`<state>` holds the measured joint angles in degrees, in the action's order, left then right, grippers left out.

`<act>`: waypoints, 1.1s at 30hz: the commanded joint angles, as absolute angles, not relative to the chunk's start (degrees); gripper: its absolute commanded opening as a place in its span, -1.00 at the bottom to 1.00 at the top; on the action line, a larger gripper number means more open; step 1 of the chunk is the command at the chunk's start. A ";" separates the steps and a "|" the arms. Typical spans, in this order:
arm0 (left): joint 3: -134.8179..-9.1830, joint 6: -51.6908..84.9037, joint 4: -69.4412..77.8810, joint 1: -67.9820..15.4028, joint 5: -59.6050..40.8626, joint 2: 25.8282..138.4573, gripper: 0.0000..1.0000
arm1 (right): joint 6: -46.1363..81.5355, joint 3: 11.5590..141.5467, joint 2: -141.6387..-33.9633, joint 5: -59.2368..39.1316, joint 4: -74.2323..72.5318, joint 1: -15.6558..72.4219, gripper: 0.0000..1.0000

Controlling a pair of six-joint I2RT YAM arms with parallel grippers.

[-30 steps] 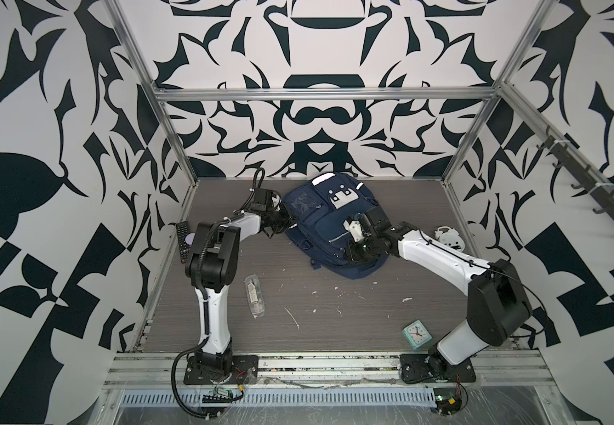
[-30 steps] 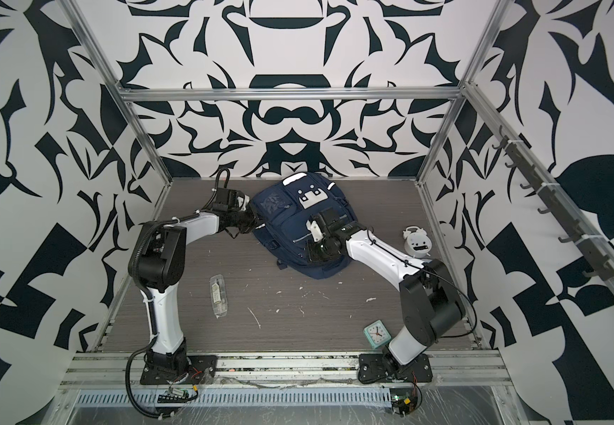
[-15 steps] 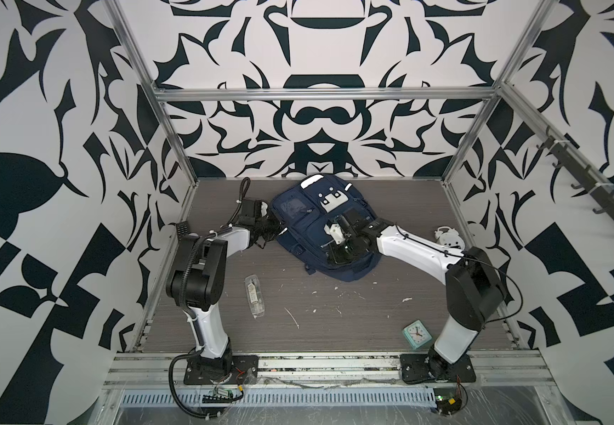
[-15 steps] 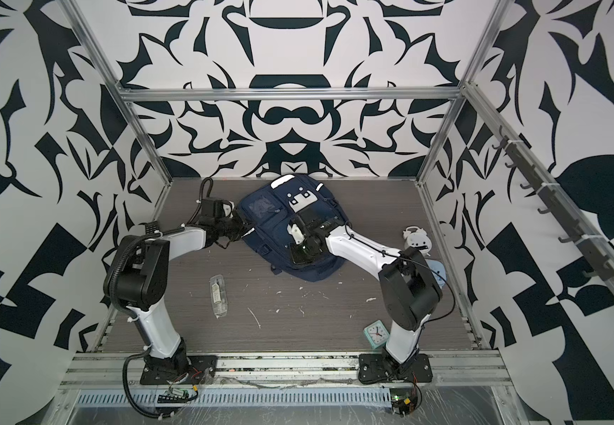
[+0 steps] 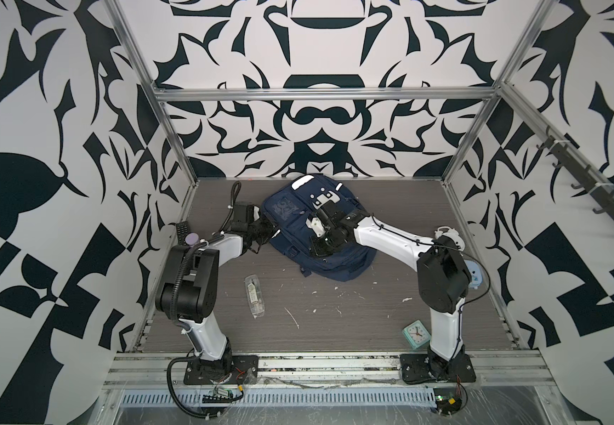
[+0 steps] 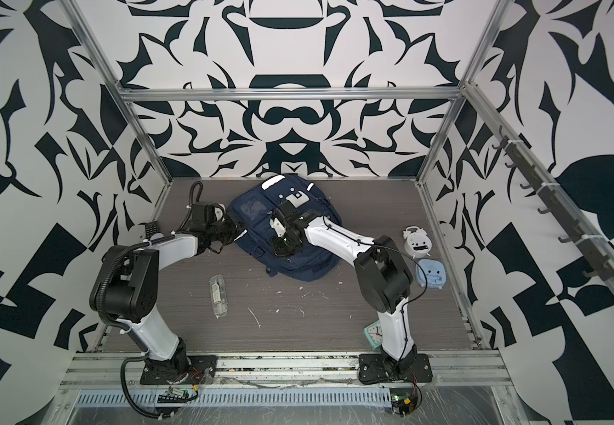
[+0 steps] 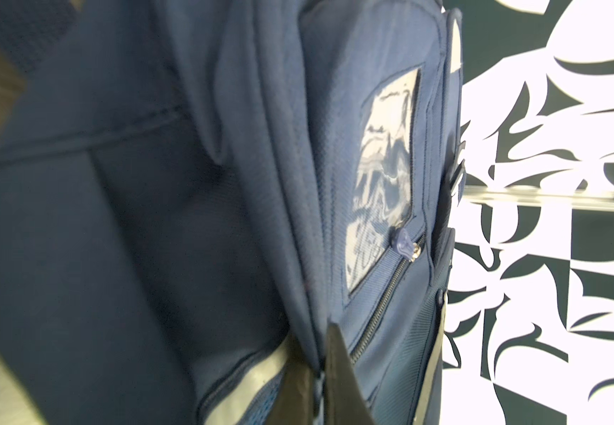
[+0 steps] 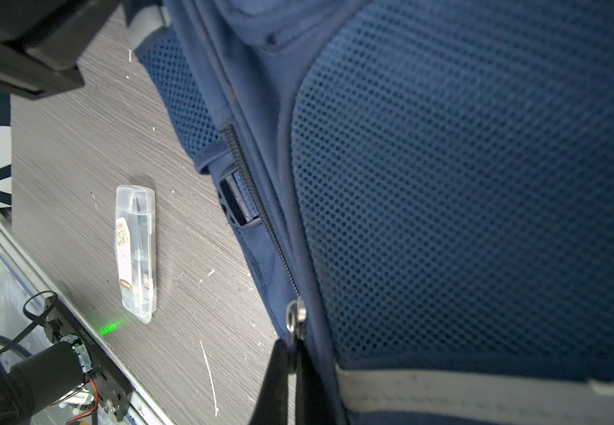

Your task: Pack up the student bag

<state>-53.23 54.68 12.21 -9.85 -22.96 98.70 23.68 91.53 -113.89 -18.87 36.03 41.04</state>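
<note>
The student bag (image 5: 348,259) (image 6: 311,265) is a navy backpack lying flat at the back middle of the floor. My left gripper (image 5: 268,235) (image 6: 237,231) is at its left edge. In the left wrist view it (image 7: 320,368) is shut on a fold of bag (image 7: 151,220) fabric beside a zip and a pale reflective strip. My right gripper (image 5: 316,250) (image 6: 279,252) reaches onto the bag's middle. In the right wrist view it (image 8: 292,355) is shut on the pull of a metal zip slider (image 8: 296,316), beside the bag's mesh panel (image 8: 463,184).
A clear plastic case (image 5: 254,301) (image 6: 218,294) (image 8: 136,254) lies in front of the bag on the left. A teal alarm clock (image 5: 416,333) stands by the right arm's base. A white clock (image 6: 417,243) and a pale blue one (image 6: 431,274) sit at the right wall. A remote (image 5: 182,232) lies at the left wall.
Both arms have swung to the left with their grips kept, and the bag has slid a little to the left with them.
</note>
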 commanded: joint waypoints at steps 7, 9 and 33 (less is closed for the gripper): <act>-48.08 53.87 9.88 -8.53 -25.14 94.35 -1.00 | 23.72 95.18 -114.27 -17.93 29.00 40.43 -1.00; -48.24 53.54 9.51 -8.48 -25.10 94.40 -1.00 | 24.03 94.77 -114.09 -18.56 28.88 40.68 -1.00; -52.57 38.82 -17.00 -8.17 -17.15 79.16 0.18 | 23.73 85.26 -103.71 -19.05 28.51 41.65 -0.22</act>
